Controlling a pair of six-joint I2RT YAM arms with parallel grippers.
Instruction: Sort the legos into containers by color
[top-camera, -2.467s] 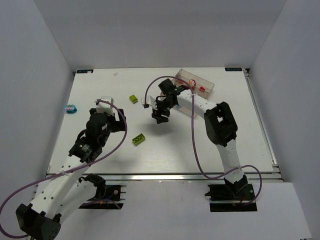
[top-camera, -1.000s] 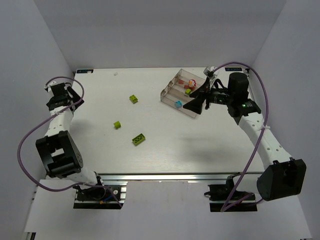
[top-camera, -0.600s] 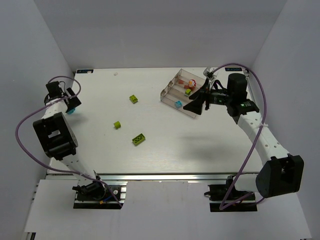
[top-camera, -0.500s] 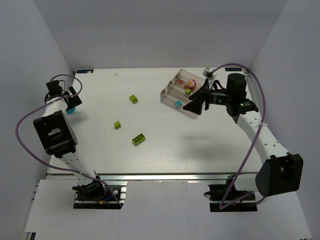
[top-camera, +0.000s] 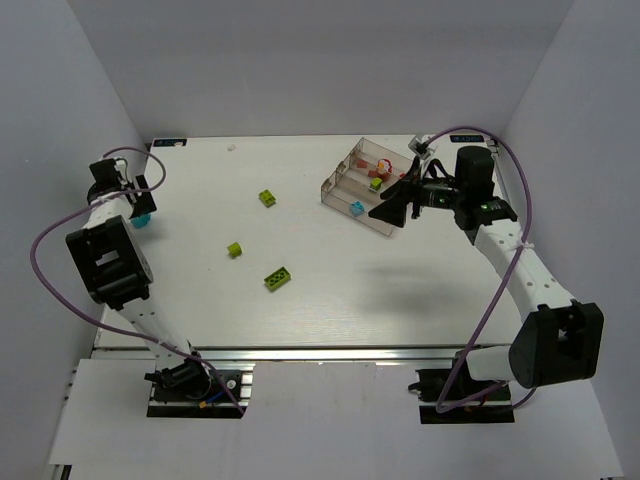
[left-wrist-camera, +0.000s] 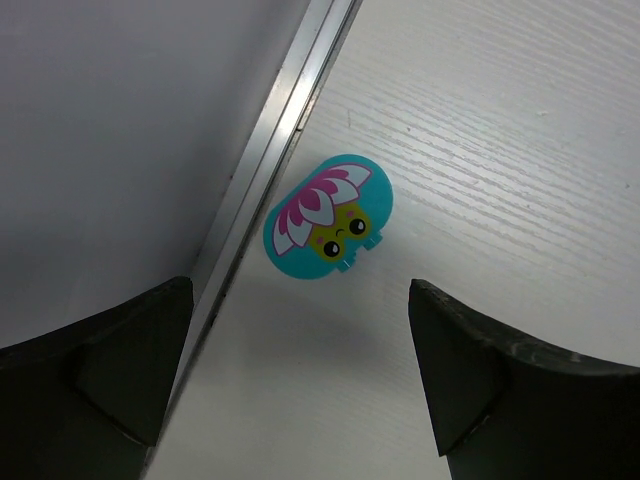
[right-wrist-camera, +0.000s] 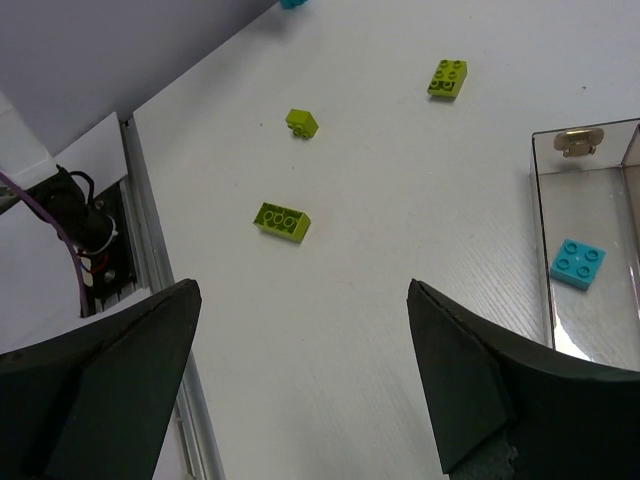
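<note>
A cyan oval brick with a magenta flower face lies by the table's left rail; it also shows in the top view. My left gripper is open and empty, hovering over the brick, which lies just beyond the fingertips. Three lime bricks lie mid-table, also in the right wrist view. The clear tray holds red bricks, a lime one and a cyan one. My right gripper is open and empty above the table at the tray's near corner.
An aluminium rail runs along the table's left edge with a grey wall beyond it. The tray's near wall stands at the right of the right wrist view. The left arm's base and cable sit past the near edge.
My left gripper has moved in over the cyan-and-magenta brick at the left edge. The right arm has moved up and across to the tray. No brick has moved in the last second.
</note>
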